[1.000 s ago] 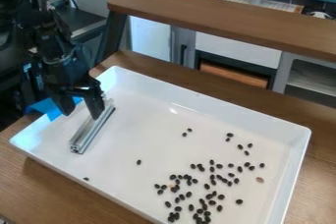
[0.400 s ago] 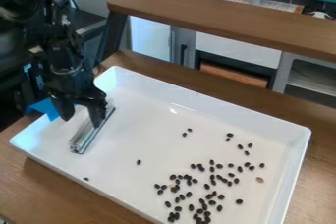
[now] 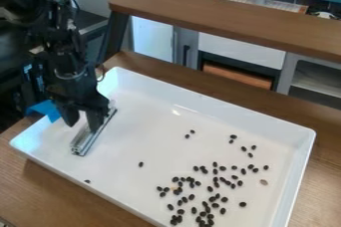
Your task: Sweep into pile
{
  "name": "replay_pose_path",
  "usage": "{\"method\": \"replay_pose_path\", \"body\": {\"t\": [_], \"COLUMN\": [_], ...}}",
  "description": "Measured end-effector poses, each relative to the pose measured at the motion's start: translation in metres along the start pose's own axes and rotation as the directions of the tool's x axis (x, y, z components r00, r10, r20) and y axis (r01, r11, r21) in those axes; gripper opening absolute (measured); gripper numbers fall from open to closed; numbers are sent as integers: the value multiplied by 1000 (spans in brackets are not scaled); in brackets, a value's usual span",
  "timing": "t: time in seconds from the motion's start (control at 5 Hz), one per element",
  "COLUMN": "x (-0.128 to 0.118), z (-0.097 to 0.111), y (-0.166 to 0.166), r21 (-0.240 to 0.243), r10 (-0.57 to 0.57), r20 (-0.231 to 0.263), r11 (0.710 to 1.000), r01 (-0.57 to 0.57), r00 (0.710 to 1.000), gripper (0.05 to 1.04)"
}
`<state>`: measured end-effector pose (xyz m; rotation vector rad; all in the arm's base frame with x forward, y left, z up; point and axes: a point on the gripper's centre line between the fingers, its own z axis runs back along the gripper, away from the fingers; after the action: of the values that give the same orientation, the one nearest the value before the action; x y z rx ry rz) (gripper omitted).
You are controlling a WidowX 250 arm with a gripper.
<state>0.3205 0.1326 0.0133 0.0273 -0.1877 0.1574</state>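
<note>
Two jaws hang spread apart on the black gripper (image 3: 83,124), with a gap between their tips, over the left part of the white tray (image 3: 216,106). The metal bar (image 3: 85,140) lies aslant on the tray floor below them; one jaw overlaps it in the view — whether they touch, I cannot tell. The bar's near end sticks out past the jaws toward the tray's near side.

Dozens of dark beans (image 3: 242,204) lie in the tray, well apart from the gripper, most in a loose scatter toward the near right. One lone bean (image 3: 140,164) sits between the bar and that scatter, another (image 3: 87,181) by the near wall. A pale brown piece (image 3: 263,182) lies at the scatter's right. The tray rests on the wooden bench (image 3: 43,191) — a blue piece (image 3: 45,109) shows at its left edge.
</note>
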Motion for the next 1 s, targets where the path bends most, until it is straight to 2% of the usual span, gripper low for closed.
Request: {"method": "replay_pose_path", "body": {"t": [0.2, 0.4, 0.6, 1.0], "x": [-3, -4, -8, -31], "z": [-3, -4, -6, 0], "y": [-3, -2, -5, -40], "r21": [28, 40, 36, -51], "r10": [4, 7, 5, -73], "r20": [-5, -10, -24, -116], "r11": [1000, 999, 999, 996], "r01": [-4, -7, -4, 68], "r00": [1000, 1000, 1000, 991], "gripper": [380, 324, 324, 324]}}
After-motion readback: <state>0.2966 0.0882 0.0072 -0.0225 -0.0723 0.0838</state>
